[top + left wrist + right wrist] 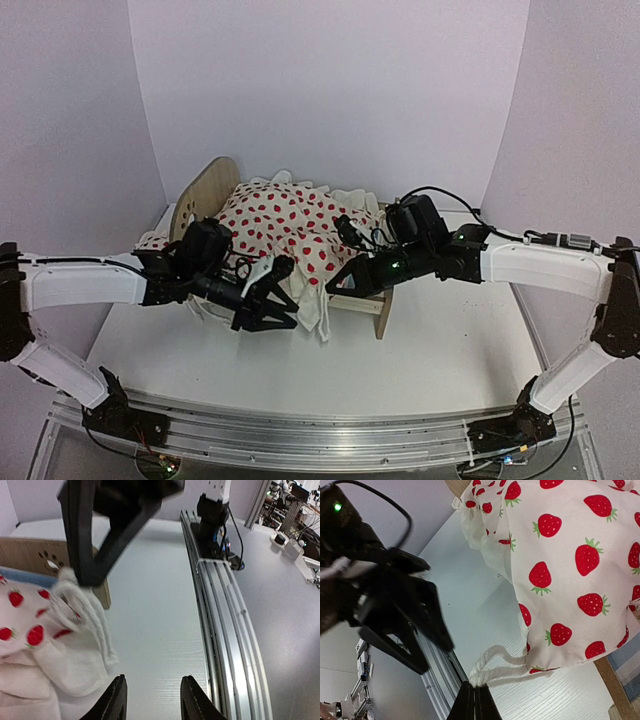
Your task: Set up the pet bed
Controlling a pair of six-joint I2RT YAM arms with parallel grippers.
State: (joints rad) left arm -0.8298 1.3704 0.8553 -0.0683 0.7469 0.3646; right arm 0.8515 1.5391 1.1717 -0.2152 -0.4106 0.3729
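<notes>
While the right claw (473,687) pinches the blanket cord (500,672), the left claw (153,681) stands open.

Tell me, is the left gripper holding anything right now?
No, the left gripper has its fingers apart, with only bare table showing between them.

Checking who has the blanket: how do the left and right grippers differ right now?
The left gripper stands open, nothing between its jaws; the right gripper is shut on the white cord of the blanket. The left gripper faces bare table; the right gripper is at the blanket's edge. Both are black.
</notes>
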